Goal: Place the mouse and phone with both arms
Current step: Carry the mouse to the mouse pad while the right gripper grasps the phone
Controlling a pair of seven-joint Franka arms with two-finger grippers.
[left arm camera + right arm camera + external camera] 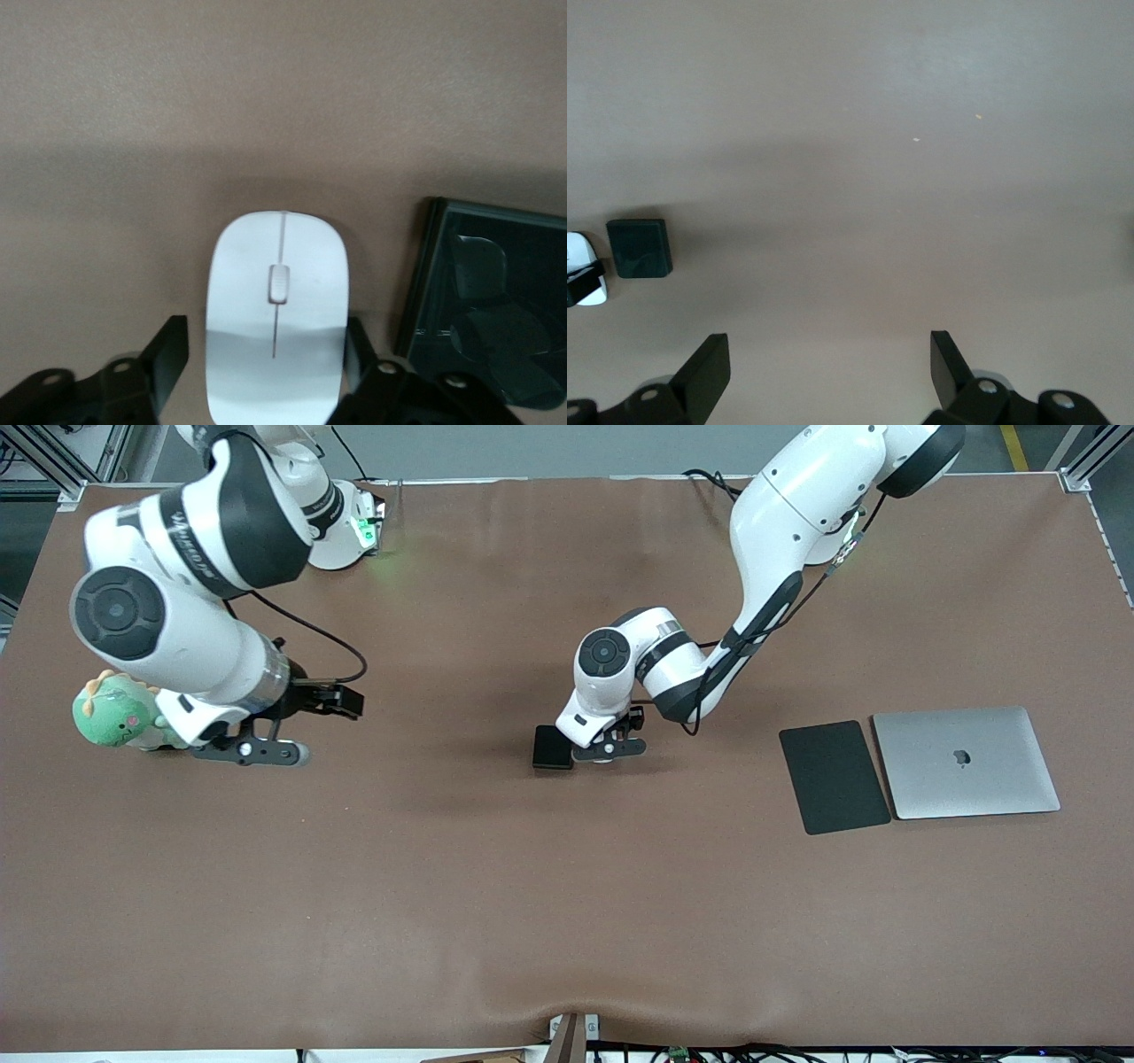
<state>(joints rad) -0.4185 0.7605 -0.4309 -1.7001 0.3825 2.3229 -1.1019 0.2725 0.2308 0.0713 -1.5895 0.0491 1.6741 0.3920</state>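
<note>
The white mouse (pixel 276 319) lies on the brown table between the fingers of my left gripper (pixel 266 345). The gripper is open and low around it: one finger (pixel 359 350) is at the mouse's side, the other (pixel 168 354) stands a little off it. In the front view my left gripper (pixel 609 746) hides the mouse. The black phone (pixel 552 746) lies flat right beside it, toward the right arm's end, and also shows in the left wrist view (pixel 487 310). My right gripper (pixel 252 751) is open and empty over bare table (pixel 828 350). Its wrist view shows the phone (pixel 640 248) and part of the mouse (pixel 580 274) farther off.
A green plush toy (pixel 115 713) sits beside the right gripper, toward the right arm's end. A large matte black pad (pixel 834 777) and a closed silver laptop (pixel 966 762) lie side by side toward the left arm's end.
</note>
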